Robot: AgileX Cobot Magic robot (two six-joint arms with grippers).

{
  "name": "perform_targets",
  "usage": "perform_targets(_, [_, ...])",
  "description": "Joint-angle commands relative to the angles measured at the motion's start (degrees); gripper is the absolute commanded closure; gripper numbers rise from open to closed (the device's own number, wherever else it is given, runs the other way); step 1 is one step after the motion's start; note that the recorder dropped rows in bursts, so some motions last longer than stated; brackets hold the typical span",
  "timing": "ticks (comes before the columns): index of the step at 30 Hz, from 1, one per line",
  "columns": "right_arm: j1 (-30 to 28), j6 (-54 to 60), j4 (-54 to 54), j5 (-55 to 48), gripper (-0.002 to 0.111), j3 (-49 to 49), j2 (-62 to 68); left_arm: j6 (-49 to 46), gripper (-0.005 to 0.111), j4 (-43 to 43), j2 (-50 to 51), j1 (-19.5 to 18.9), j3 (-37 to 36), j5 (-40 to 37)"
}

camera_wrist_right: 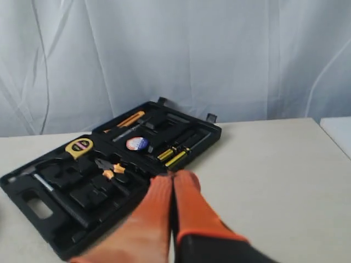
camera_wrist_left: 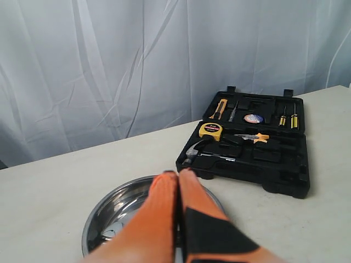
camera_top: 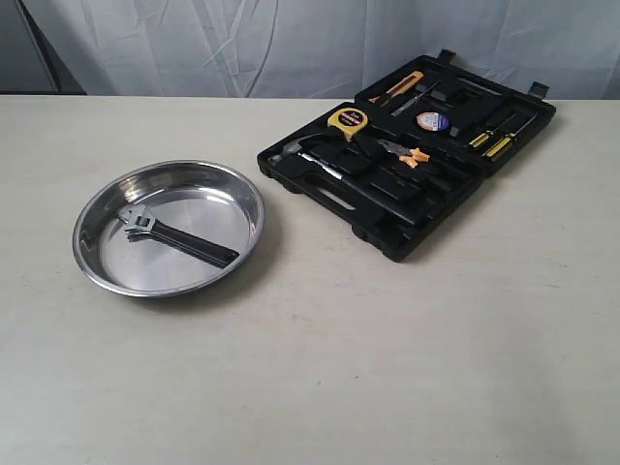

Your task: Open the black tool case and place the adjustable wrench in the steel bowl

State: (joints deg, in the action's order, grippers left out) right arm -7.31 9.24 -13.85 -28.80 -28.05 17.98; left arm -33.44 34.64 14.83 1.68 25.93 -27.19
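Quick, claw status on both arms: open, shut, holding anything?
Left claw: closed, orange fingers pressed together, holding nothing.
Right claw: closed, orange fingers pressed together, holding nothing.

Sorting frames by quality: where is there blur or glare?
Exterior view: sharp, even light; the steel bowl mirrors the adjustable wrench, no harsh glare. Left wrist view: left gripper blurred, black tool case sharp. Right wrist view: right gripper blurred, case slightly soft.

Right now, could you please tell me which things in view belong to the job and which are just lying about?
Job: open black plastic tool case; small black-handled adjustable wrench, lying in the wide shiny steel bowl.
Lying about, in the case: yellow tape measure; silver-headed hammer; orange-handled pliers; yellow-handled screwdrivers.
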Motion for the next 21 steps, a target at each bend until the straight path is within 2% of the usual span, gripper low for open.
perform_targets(1, [-1.33, -0.09, 0.52, -2.14, 0.108, 5.66, -4.21, 0.25, 0.107, 0.13, -0.27, 0.17, -0.25, 0.24])
perform_targets(6, [-1.33, -0.09, 0.95, 1.84, 0.108, 14.69, -11.13, 0.15, 0.107, 0.13, -0.27, 0.17, -0.25, 0.24])
perform_targets(9, [-1.33, -0.54, 3.88, 2.7, 0.108, 16.24, -13.18, 0.15, 0.107, 0.13, -0.27, 0.17, -0.25, 0.24])
perform_targets(12, [-1.33, -6.59, 10.55, 2.47, 0.108, 16.9, -13.71, 0.15, 0.107, 0.13, -0.27, 0.17, -0.25, 0.24])
perform_targets(21, [-1.33, -7.57, 12.18, 5.15, 0.108, 21.02, -14.32, 0.17, 0.107, 0.13, -0.27, 0.17, -0.25, 0.24])
